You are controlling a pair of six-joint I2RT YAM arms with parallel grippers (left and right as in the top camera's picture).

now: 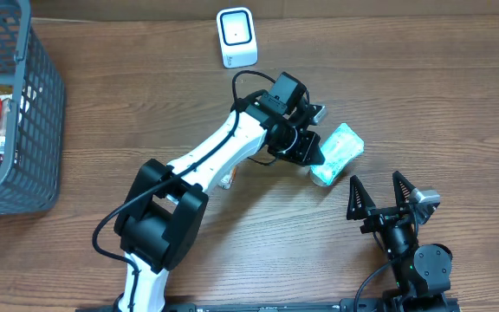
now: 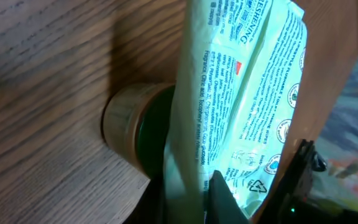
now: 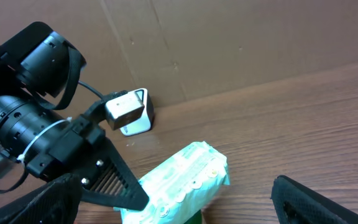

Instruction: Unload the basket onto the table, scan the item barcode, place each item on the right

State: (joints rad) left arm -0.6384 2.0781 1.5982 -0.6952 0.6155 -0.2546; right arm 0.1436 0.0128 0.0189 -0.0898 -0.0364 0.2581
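A mint-green wipes packet (image 1: pixel 343 147) lies tilted right of the table's centre, its printed side filling the left wrist view (image 2: pixel 253 93). My left gripper (image 1: pixel 316 152) is shut on the packet's near edge, the thin seam pinched between its dark fingers (image 2: pixel 194 194). The white barcode scanner (image 1: pixel 236 37) stands upright at the back edge, well apart from the packet, and also shows in the right wrist view (image 3: pixel 133 112). My right gripper (image 1: pixel 379 192) stands open near the front right, nothing between its fingers; the packet (image 3: pixel 179 177) lies ahead of it.
A round jar with a green lid and tan body (image 2: pixel 129 127) lies on the table under the packet. A grey mesh basket (image 1: pixel 33 104) with several small items sits at the far left. A cardboard wall (image 3: pixel 241 43) backs the table.
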